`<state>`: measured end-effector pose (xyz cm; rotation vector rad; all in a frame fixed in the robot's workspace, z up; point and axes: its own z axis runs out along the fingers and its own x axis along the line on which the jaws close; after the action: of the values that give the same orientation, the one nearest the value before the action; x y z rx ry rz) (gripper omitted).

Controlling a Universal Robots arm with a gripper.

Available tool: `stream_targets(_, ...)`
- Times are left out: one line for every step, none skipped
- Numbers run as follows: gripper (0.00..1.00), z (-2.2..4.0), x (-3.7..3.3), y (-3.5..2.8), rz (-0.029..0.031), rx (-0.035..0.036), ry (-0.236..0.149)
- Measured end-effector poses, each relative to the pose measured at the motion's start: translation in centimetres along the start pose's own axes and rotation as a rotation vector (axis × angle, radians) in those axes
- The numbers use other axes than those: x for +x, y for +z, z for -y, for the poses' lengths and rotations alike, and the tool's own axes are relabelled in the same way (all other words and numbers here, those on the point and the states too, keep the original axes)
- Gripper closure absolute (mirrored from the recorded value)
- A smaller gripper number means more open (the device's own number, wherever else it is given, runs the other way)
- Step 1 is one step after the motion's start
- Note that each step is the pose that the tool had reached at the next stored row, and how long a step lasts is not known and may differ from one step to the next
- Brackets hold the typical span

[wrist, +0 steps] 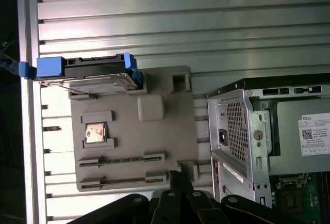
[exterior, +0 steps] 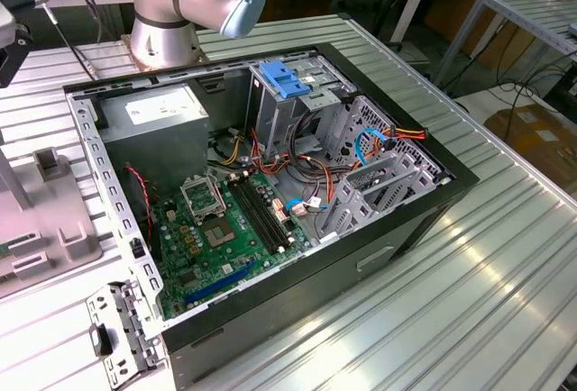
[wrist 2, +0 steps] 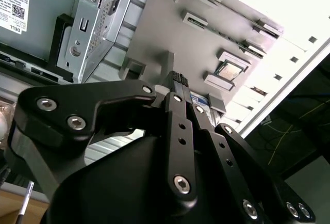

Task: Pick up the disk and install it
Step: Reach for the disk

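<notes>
**Inspector:** Disk, position?

**Assistant:** In the first wrist view the disk [wrist: 87, 74] stands on its long edge in its blue carrier. It is seated along the side of the grey tray [wrist: 129, 131] that is far from the fingers. One end of the carrier reaches out to the edge of the surface [wrist: 154, 17]. The tray lies between that edge and the case [wrist: 242, 131].

**Inspector:** Fingers?

**Assistant:** The fingers [wrist 2: 178, 79] are pressed together in both wrist views, with nothing between them. They hang over the tray side opposite the disk, near the corner of the case and well apart from the disk. The disk is untouched.

**Inspector:** Other items?

**Assistant:** A small chip [wrist: 95, 132] sits in a tray recess. In the exterior view the case lies open in the middle of the surface with its board [exterior: 216, 229] exposed. A blue bracket [exterior: 284, 78] tops the drive cage, towards the arm's base [exterior: 167, 13]. The tray is just beside the case, on the exterior view's left.
</notes>
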<state>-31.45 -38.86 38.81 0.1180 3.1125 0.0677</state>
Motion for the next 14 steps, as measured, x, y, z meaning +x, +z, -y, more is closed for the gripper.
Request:
stream_targets(0.89, 0.00, 0.15, 0.02, 0.0000, 0.0000, 0.000)
stream_targets(0.89, 0.01, 0.41, 0.05, 0.0000, 0.0000, 0.000)
stream_targets(0.89, 0.02, 0.58, 0.07, 0.0000, 0.0000, 0.000)
stream_targets(0.89, 0.02, 0.74, 0.09, 0.0000, 0.0000, 0.000)
stream_targets(0.89, 0.02, 0.99, 0.12, 0.0000, 0.0000, 0.000)
stream_targets(0.89, 0.02, 1.14, 0.13, 0.0000, 0.0000, 0.000)
stream_targets(0.89, 0.02, 1.28, 0.15, 0.0000, 0.0000, 0.000)
stream_targets(0.89, 0.02, 1.43, 0.17, 0.0000, 0.0000, 0.000)
stream_targets(0.89, 0.02, 1.58, 0.19, 0.0000, 0.0000, 0.000)
stream_targets(0.89, 0.02, 1.69, 0.20, -0.0001, 0.0001, 0.000)
stream_targets(0.89, 0.02, 1.87, 0.22, -0.0001, 0.0001, 0.000)
stream_targets(0.89, 0.02, 2.06, 0.25, 0.0000, 0.0000, 0.000)
stream_targets(0.89, 0.02, 2.20, 0.27, 0.0000, 0.0000, 0.000)
stream_targets(0.89, 0.01, 2.40, 0.30, 0.0000, 0.0000, 0.000)
